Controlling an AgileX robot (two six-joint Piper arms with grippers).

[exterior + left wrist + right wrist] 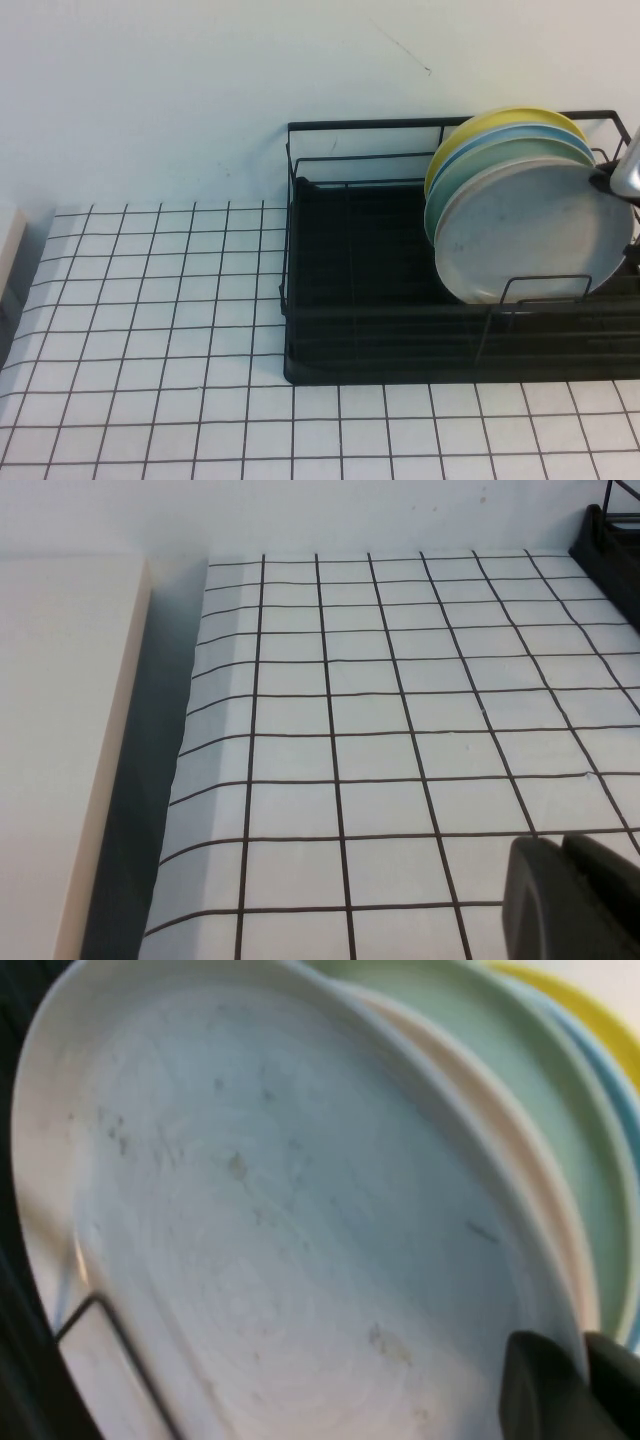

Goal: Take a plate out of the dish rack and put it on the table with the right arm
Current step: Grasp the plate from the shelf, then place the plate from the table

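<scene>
Your rack (380, 340) sits on the counter (150, 330) at the far right, its long side running along the wall. The plate (530, 235) stands on edge in the rack's right half, tilted back against a stack of others: a pale pink plate right behind it, then a mint plate, then a blue plate (510, 135), then a yellow plate (500, 118) at the back. A wire loop (545, 290) rises in front of the plate's lower edge. From your right wrist camera the plate (280, 1220) fills the view, its face showing faint dark specks, with the rims of the others fanned out behind it.

Your right end effector (627, 175) shows in the high view only as a silvery piece with a black part at the plate's right rim, touching or nearly touching it; you cannot tell whether it is spread or pinching. In its own wrist view two dark fingers show, one on each side of the plate's edge.

Your left end effector (575, 900) is low over the bare counter, well apart from the rack. Two dark fingers show, close together.
</scene>
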